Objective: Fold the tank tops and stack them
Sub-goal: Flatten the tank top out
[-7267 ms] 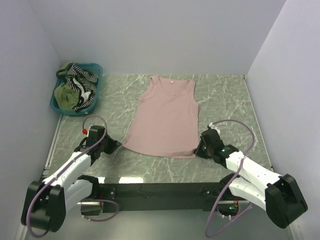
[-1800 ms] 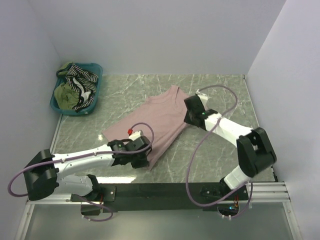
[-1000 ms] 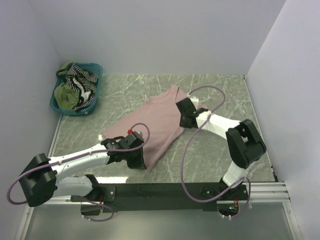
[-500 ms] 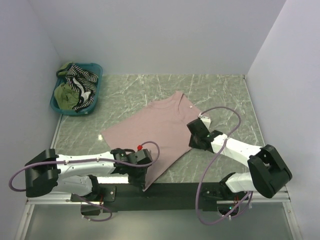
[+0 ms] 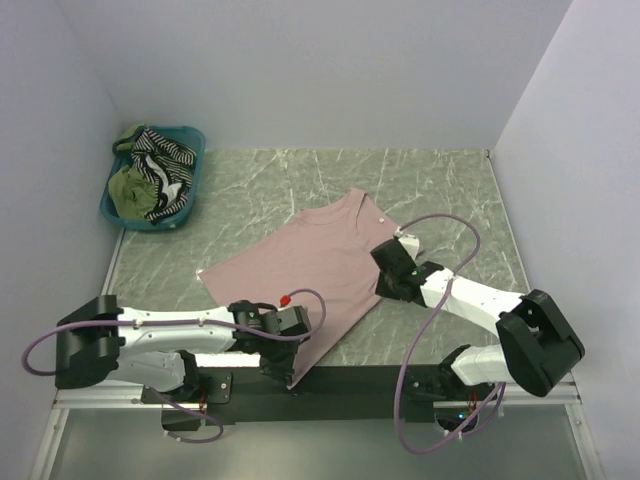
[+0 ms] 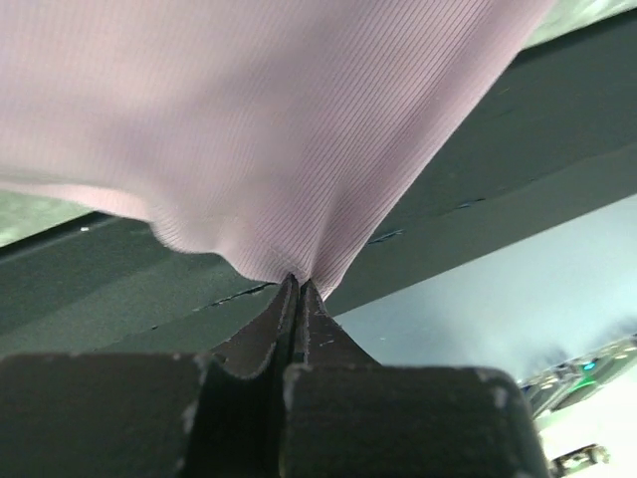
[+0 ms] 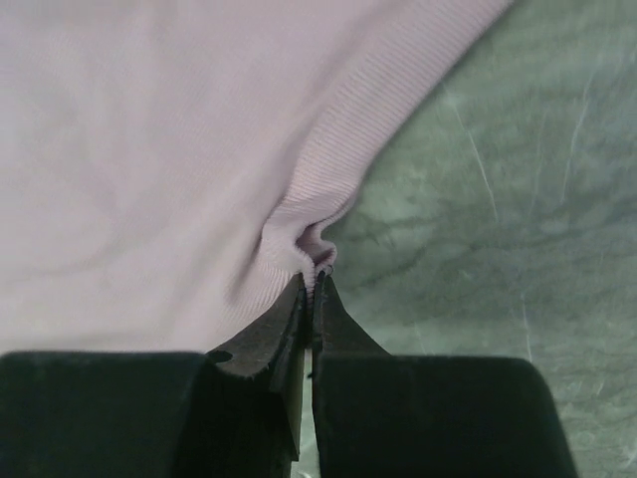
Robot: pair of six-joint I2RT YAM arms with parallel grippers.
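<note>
The dusty pink tank top [image 5: 305,265] lies spread and turned at a slant on the marble table, one corner reaching over the near edge. My left gripper [image 5: 287,368] is shut on that near corner [image 6: 299,249] over the black front rail. My right gripper [image 5: 378,285] is shut on the top's right edge [image 7: 314,249], low over the table. The olive green top [image 5: 130,190] and the black-and-white striped top [image 5: 165,160] lie bunched in the basket at the far left.
The teal plastic basket [image 5: 112,212] stands in the far left corner against the wall. White walls close in the table on the left, back and right. The black front rail [image 5: 350,378] runs along the near edge.
Both grippers pulled the pink top from lying straight to a slanted lie, drawing it toward the near edge. The left gripper moved near and right; the right gripper moved back to about where it was before.
</note>
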